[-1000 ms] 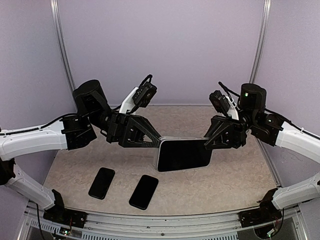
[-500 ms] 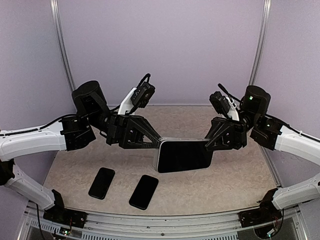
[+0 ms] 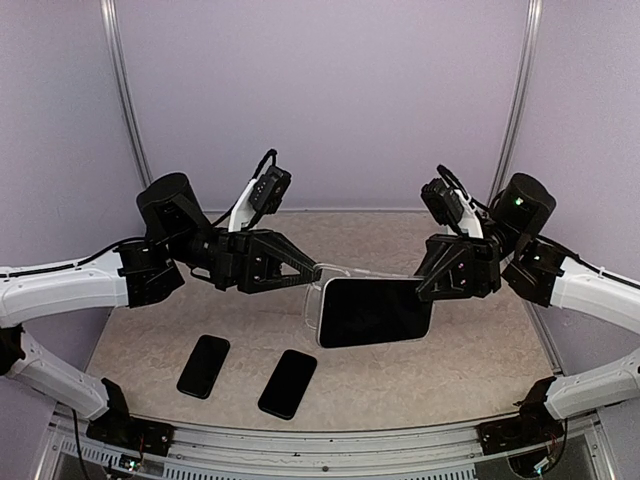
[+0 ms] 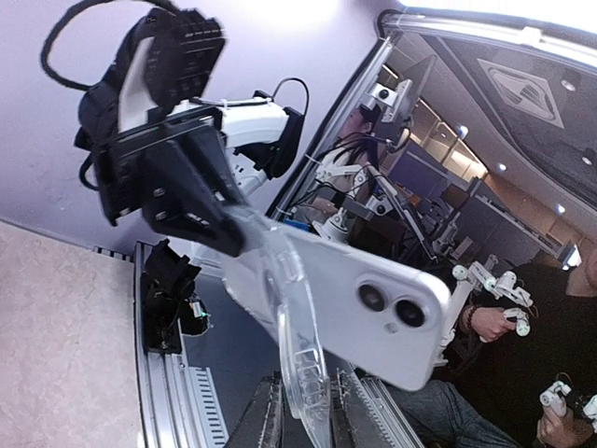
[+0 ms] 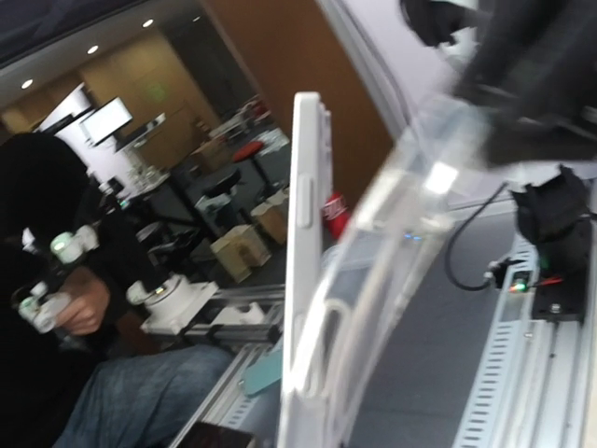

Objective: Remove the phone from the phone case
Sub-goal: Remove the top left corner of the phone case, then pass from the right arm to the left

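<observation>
The left gripper [image 3: 312, 272] is clamped on the clear plastic phone case [image 4: 297, 364], the right gripper [image 3: 424, 285] on the white dark-screened phone [image 3: 375, 312].

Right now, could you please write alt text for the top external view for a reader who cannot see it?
A white phone, dark screen facing the camera, is held above the table: the right tool grips its right end, and the left tool grips the clear case at its left end. Two black phones lie near the front edge.
</observation>
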Robot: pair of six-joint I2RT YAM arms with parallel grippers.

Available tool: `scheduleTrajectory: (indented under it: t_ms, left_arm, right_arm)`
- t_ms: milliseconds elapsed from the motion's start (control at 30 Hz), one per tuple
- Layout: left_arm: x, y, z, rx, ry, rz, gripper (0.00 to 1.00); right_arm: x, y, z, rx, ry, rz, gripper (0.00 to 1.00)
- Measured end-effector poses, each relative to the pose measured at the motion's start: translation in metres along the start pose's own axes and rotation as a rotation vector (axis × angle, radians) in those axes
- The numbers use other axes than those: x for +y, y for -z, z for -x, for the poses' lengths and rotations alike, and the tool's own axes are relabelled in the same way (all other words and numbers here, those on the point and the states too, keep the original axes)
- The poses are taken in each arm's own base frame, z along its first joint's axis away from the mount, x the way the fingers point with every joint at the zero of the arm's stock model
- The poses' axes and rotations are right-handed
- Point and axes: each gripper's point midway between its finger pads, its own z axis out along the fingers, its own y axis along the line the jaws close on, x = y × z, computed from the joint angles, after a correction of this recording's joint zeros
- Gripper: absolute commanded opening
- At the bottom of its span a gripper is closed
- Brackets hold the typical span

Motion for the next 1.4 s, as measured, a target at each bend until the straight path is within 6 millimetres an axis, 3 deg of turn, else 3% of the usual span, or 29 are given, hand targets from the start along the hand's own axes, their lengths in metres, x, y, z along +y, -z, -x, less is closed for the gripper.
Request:
scheduleTrajectory:
  t_ms: [167, 267, 367, 467, 567, 733, 833, 900, 1033, 1167, 1267, 1400]
  left_arm:
    - [0.016, 0.004, -0.004, -0.02, 0.014, 0.048, 0.3]
    - [0.018, 0.004, -0.004, -0.026, 0.011, 0.06, 0.44]
    - [0.018, 0.006, -0.001, -0.039, 0.004, 0.076, 0.56]
    - [0.016, 0.015, 0.006, -0.068, -0.007, 0.114, 0.61]
    - [0.019, 0.029, 0.017, -0.12, -0.012, 0.197, 0.61]
    - [0.048, 0.075, 0.014, -0.208, 0.048, 0.462, 0.6]
    - [0.041, 0.101, 0.021, -0.258, 0.024, 0.557, 0.6]
    - [0.026, 0.11, 0.023, -0.277, -0.01, 0.575, 0.6]
    - [-0.007, 0.114, 0.023, -0.292, -0.077, 0.531, 0.6]
    - [-0.014, 0.107, 0.017, -0.28, -0.063, 0.496, 0.61]
    - [0.001, 0.1, 0.015, -0.294, 0.031, 0.514, 0.54]
    - [0.04, 0.089, 0.012, -0.337, 0.241, 0.598, 0.54]
  right_arm:
    - [0.01, -0.003, -0.001, 0.016, -0.015, 0.031, 0.0]
    - [0.009, -0.003, 0.0, 0.013, -0.024, 0.028, 0.0]
    - [0.003, -0.004, 0.0, 0.001, -0.033, 0.004, 0.0]
    - [-0.01, -0.004, 0.004, -0.028, -0.05, -0.064, 0.0]
    - [-0.027, -0.002, 0.008, -0.065, -0.063, -0.155, 0.0]
    - [-0.054, 0.005, 0.007, -0.107, -0.098, -0.286, 0.0]
    - [-0.065, 0.012, 0.006, -0.127, -0.113, -0.34, 0.0]
    - [-0.074, 0.019, 0.005, -0.144, -0.123, -0.383, 0.0]
    - [-0.09, 0.026, 0.004, -0.159, -0.139, -0.44, 0.0]
    - [-0.108, 0.03, 0.001, -0.178, -0.196, -0.485, 0.0]
    - [-0.122, 0.035, 0.001, -0.218, -0.279, -0.53, 0.0]
    - [-0.144, 0.043, -0.002, -0.294, -0.453, -0.597, 0.0]
